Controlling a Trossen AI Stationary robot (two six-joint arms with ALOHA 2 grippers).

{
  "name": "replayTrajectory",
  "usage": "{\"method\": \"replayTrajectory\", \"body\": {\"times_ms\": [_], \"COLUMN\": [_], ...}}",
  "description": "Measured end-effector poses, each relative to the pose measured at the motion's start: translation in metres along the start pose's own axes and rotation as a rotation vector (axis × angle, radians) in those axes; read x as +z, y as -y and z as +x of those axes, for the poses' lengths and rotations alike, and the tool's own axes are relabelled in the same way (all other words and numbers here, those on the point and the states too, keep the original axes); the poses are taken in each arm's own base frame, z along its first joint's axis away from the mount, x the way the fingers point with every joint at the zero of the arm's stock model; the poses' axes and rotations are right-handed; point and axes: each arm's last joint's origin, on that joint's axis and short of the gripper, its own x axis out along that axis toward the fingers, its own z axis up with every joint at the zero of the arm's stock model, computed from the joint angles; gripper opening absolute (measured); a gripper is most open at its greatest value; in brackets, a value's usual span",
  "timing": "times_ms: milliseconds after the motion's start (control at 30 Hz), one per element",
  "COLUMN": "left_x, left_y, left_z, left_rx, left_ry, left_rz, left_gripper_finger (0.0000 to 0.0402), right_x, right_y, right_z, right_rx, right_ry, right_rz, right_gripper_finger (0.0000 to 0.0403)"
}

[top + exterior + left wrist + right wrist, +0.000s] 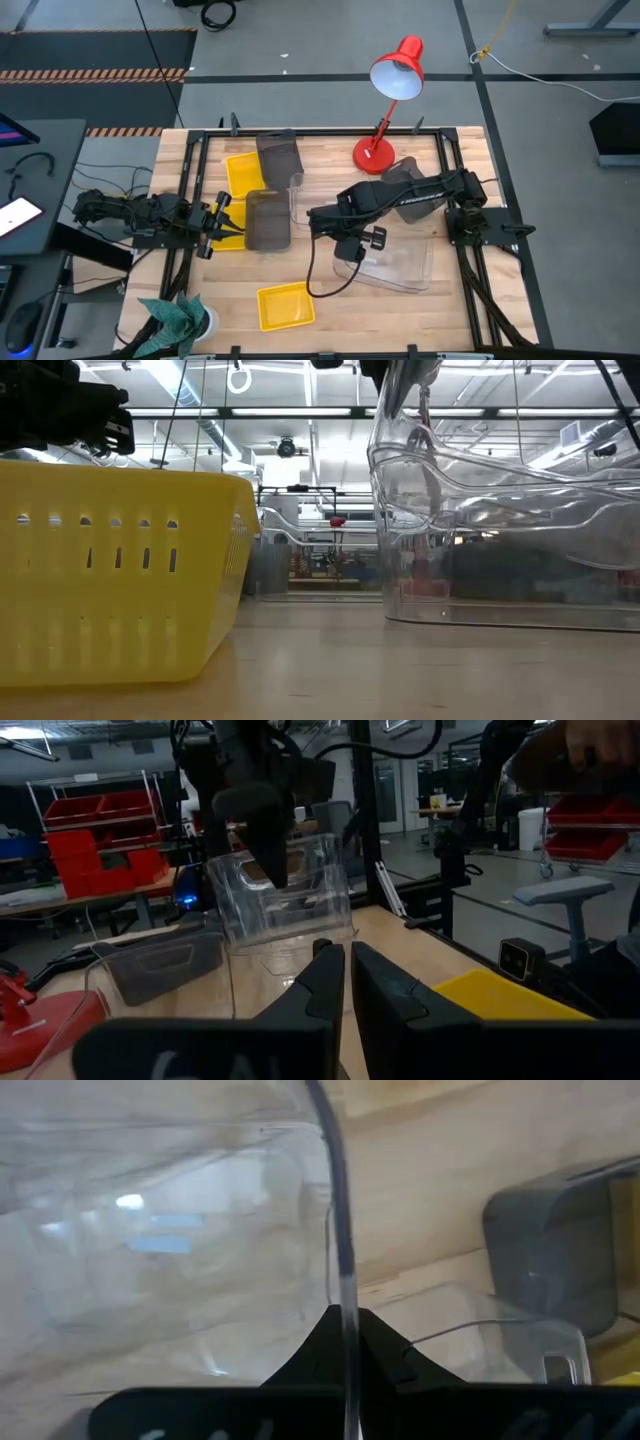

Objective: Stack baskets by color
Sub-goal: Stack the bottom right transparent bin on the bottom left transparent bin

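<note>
My right gripper [349, 246] is shut on a clear basket [395, 264] right of the table's middle, also seen in the low view [480, 510]. Another clear basket [296, 192] stands beside a grey basket [268, 220]. A second grey basket [279, 154] and a yellow basket [241, 170] lie at the far left. A third grey one [400, 171] sits by the lamp. Another yellow basket [285, 305] rests on its base near the front edge. My left gripper [214, 225] waits at the left edge, shut, with nothing between its fingers. My right gripper pinches the clear basket's thin end wall at its rim [344, 1295], one finger inside and one outside. The fingers come from above, pointing steeply down. The basket is tilted, the held end raised [392, 420]. Whether its low end [520, 615] rests on the table or in another clear basket, I cannot tell.
A red desk lamp [385, 110] stands at the far middle. A potted plant [180, 318] sits at the near left corner. A black frame [440, 130] runs around the table. Bare wood [380, 320] lies at the near right.
</note>
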Motion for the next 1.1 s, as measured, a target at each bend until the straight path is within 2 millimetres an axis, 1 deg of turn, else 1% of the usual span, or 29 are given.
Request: {"method": "replayTrajectory", "body": {"times_ms": [200,400,567,800,867,967,1033,1100], "left_x": [0.0,0.0,0.0,0.0,0.0,0.0,0.0,0.0], "left_y": [0.0,0.0,0.0,0.0,0.0,0.0,0.0,0.0], "left_z": [0.0,0.0,0.0,0.0,0.0,0.0,0.0,0.0], "left_rx": [0.0,0.0,0.0,0.0,0.0,0.0,0.0,0.0], "left_ry": [0.001,0.001,0.001,0.001,0.001,0.001,0.001,0.001], "left_rz": [0.0,0.0,0.0,0.0,0.0,0.0,0.0,0.0], "left_gripper_finger": [0.0037,0.0029,0.0025,0.0034,0.0036,0.0036,0.0034,0.0031], "right_x": [0.002,0.005,0.006,0.002,0.002,0.004,0.005,0.006], "right_y": [-0.003,-0.005,-0.006,-0.009,-0.009,-0.004,-0.001,-0.002], "right_z": [-0.002,0.0,0.012,0.026,0.03,0.036,0.039,0.042], "right_rx": [0.014,0.052,0.066,0.092,0.094,0.049,0.025,0.047], "right_ry": [0.006,0.047,0.031,-0.025,-0.027,-0.003,0.032,0.065], "right_rz": [-0.013,-0.017,-0.02,-0.015,0.007,0.094,0.142,0.173], "right_gripper_finger": [0.0005,0.0005,0.0008,0.001,0.0011,0.0019,0.0029,0.0044]}}
